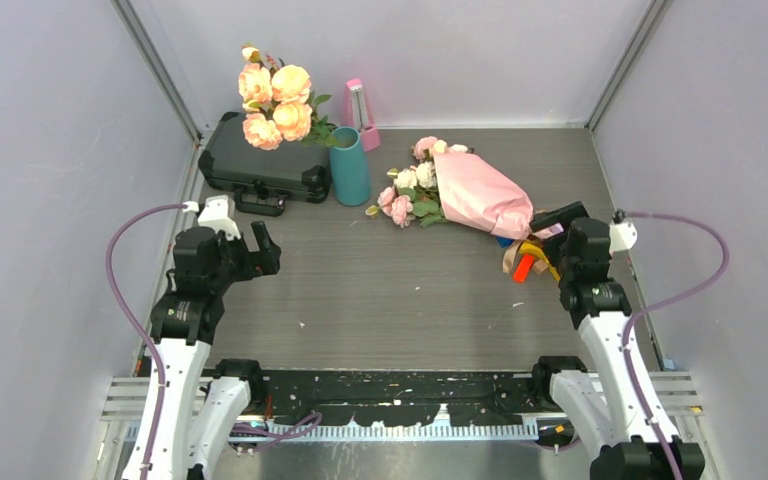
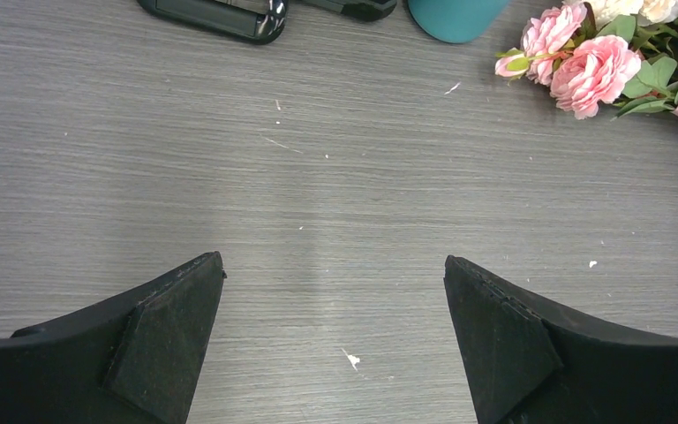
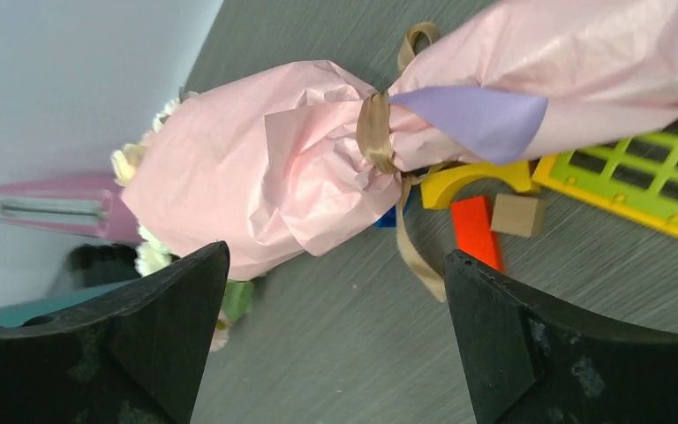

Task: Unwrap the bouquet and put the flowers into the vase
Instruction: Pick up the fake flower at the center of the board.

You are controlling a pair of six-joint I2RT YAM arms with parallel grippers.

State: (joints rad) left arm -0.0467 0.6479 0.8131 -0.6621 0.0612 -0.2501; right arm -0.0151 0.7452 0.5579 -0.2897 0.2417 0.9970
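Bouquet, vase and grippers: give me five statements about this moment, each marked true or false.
1. The bouquet lies wrapped, its ribbon tied. True.
2. The vase holds the small pink flowers. False: they stick out of the wrap on the table.
3. The right gripper is shut on the ribbon. False: its jaws stand open, holding nothing.
4. The left gripper is open over bare table. True.
5. The vase lies tipped over. False: it stands upright beside a black case.
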